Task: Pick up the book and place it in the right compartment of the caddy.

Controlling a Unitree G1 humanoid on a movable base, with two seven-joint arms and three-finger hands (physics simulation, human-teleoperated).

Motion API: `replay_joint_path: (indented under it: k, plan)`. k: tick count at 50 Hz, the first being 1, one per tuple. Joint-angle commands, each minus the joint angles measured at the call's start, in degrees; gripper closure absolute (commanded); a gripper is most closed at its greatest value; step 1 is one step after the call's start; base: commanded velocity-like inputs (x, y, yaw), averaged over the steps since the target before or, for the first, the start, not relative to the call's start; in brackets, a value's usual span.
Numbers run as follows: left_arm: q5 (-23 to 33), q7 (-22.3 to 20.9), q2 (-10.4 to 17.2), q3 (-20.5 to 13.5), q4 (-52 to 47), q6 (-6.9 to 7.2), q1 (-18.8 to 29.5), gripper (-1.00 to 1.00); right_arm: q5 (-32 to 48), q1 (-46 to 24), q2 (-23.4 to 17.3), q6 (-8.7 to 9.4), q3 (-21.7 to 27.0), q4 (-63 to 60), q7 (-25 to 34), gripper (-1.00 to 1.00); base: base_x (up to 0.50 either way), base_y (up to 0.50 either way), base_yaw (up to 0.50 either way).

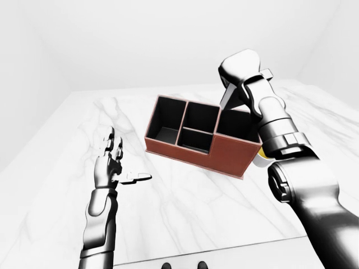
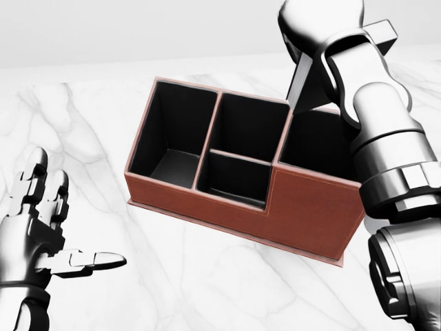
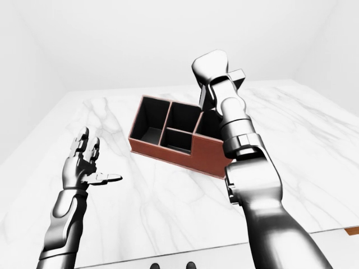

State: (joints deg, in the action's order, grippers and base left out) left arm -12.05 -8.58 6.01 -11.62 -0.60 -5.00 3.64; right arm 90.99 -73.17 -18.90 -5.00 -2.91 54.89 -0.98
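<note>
The brown caddy (image 2: 303,214) with black compartments stands on the white marble table (image 2: 207,283). My right hand (image 2: 329,41) is above its right end, shut on the book (image 2: 308,88). The book is a dark slab with a pale edge, held steeply tilted. Its lower end hangs at the rim of the right compartment (image 2: 317,141), near the divider to the middle compartments. Whether the book touches the caddy I cannot tell. My left hand (image 2: 52,238) is open, low at the left of the head view, well apart from the caddy and holding nothing.
A small yellow thing (image 1: 261,152) peeks out beside the caddy's right end, mostly hidden by my right forearm. The table's near edge (image 1: 224,251) runs along the bottom of the left-eye view. White walls stand around the table.
</note>
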Motion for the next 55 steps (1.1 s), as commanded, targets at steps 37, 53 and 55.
replay_joint_path:
  k: [37, 53, 55]
  plan:
    - [0.7, 0.2, -0.1, -0.1, 2.6, 0.0, -0.6, -1.0, -0.4, -0.5, -1.1, 0.0, -2.0, 15.3, -13.6, 1.0, 0.0, 0.0, 0.0]
    - [0.7, 0.2, 0.1, -0.2, 2.4, 0.0, -0.9, -1.0, -0.7, 0.1, -0.9, 0.0, -2.3, 16.7, -14.2, 1.0, 0.0, 0.0, 0.0]
    - [0.8, 0.1, 0.0, -0.2, 2.9, 0.0, -0.7, -1.0, -0.8, 0.2, -0.7, 0.0, -2.3, 17.2, -14.5, 1.0, 0.0, 0.0, 0.0]
